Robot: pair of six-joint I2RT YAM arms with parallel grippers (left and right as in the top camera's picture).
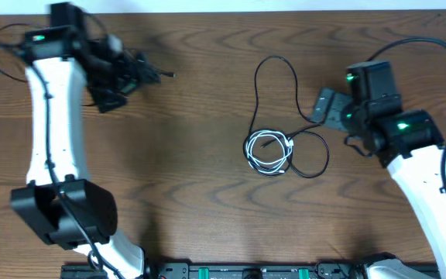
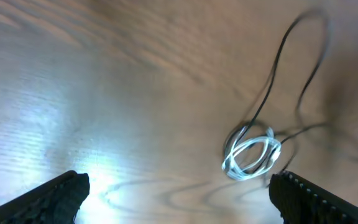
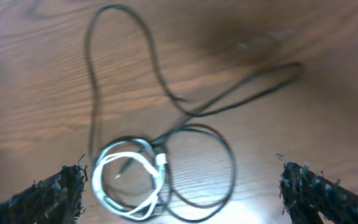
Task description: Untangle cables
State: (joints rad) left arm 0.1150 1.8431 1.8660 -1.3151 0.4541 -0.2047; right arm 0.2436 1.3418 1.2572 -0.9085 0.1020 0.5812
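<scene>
- Cables lie tangled on the table, right of its centre.
- 1 white cable is wound into a tight coil. Black cable runs through it, throwing 1 tall loop toward the far edge and 1 rounder loop to the coil's right.
- The right gripper hangs near the tangle, its 2 fingers spread wide and holding nothing.
- The left gripper hovers well apart, over the table's far left, equally wide and empty.

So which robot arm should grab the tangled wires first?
Probably the right. The right end effector, open, sits beside the cables; the left end effector is far off.
</scene>
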